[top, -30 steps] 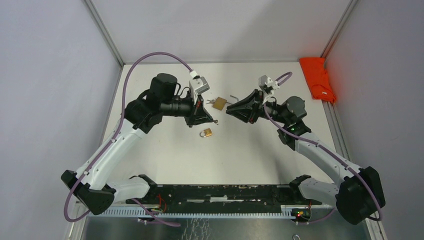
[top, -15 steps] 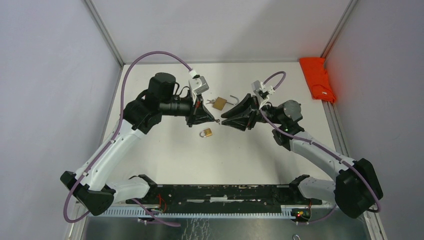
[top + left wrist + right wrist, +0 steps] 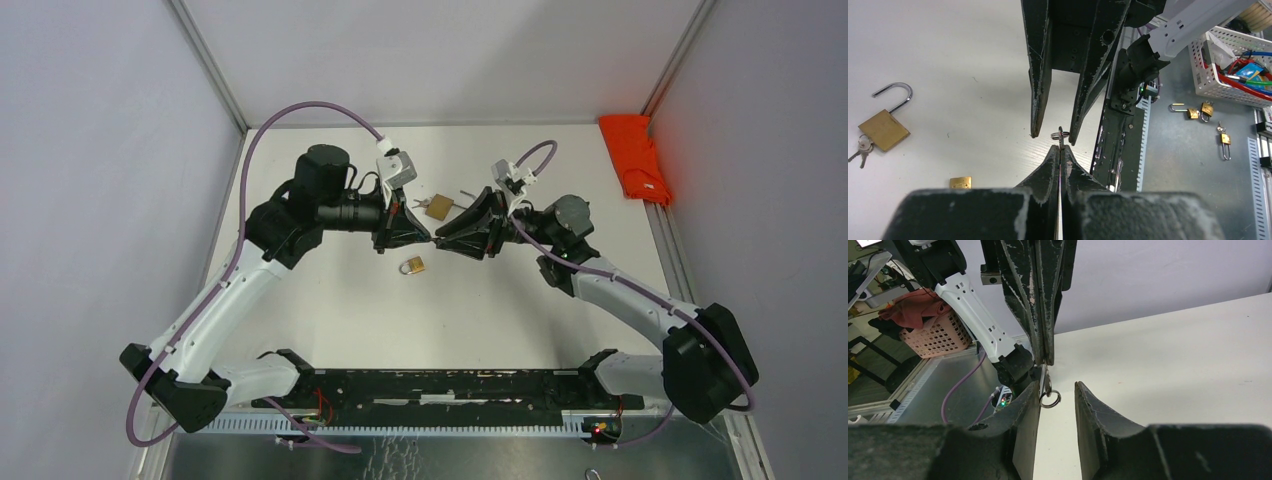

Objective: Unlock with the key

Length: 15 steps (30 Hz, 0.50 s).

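Note:
My left gripper (image 3: 428,239) is shut on a small silver key (image 3: 1060,138), held above the table; the key's ring (image 3: 1057,135) sticks out past the fingertips (image 3: 1054,155). My right gripper (image 3: 441,243) is open, tip to tip with the left. Its fingers (image 3: 1030,405) straddle the ring (image 3: 1050,399) without closing on it. A small closed brass padlock (image 3: 414,266) lies on the table just below the two tips; its body also shows in the left wrist view (image 3: 960,182).
An open brass padlock (image 3: 438,207) with a bunch of keys (image 3: 863,150) lies behind the grippers. An orange cloth (image 3: 637,157) lies at the table's far right edge. Aluminium frame posts stand at the back corners.
My right gripper has moved left towards the left gripper, and its open fingers now stand around the key's ring. The left gripper has stayed put, holding the key.

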Available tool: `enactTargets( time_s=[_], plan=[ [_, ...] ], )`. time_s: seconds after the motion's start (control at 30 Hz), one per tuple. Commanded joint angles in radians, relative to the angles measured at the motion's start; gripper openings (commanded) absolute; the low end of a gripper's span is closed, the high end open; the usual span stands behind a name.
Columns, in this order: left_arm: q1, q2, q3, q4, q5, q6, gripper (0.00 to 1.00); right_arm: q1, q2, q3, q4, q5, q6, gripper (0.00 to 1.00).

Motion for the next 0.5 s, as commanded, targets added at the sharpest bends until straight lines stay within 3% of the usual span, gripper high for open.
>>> enactTargets(
  time_s=[0.0,0.13,0.47],
  plan=[
    [0.000,-0.027,-0.004,0.046,0.033,0.004,0.02,0.006,0.016,0.050,0.063,0.016,0.014,0.37],
    [0.000,-0.026,-0.005,0.054,0.034,-0.001,0.02,0.011,0.035,0.067,0.093,0.009,0.043,0.33],
    [0.000,-0.035,-0.015,0.061,0.032,-0.002,0.02,0.015,0.034,0.058,0.098,0.010,0.043,0.08]
  ],
)
